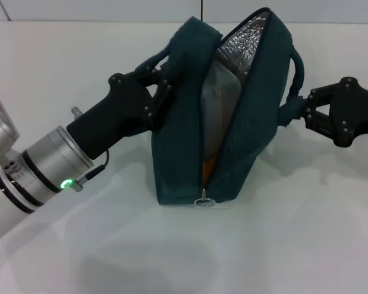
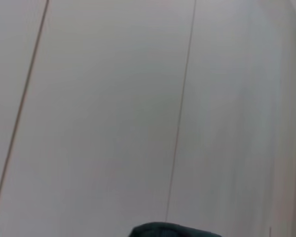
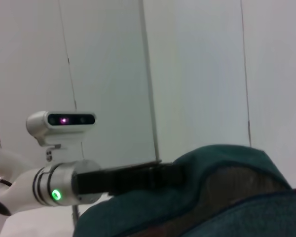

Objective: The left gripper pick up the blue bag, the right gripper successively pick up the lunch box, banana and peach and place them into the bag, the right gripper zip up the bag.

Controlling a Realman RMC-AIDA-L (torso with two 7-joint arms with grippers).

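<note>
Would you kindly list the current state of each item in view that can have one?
blue bag: upright on the table, zipper open, foil lining showing, contents inside
zipper pull: at the near, low end of the opening
left gripper: shut on the bag's left side
right gripper: shut on the bag's right handle

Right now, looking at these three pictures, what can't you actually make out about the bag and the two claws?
- Blue bag contents: head view shows only something clear and orange through the open zipper; fabric hides the rest.
- Left gripper: its fingertips are hidden by the bag's handle.
- Left wrist view: only a dark sliver of bag, cut off by the edge.
</note>
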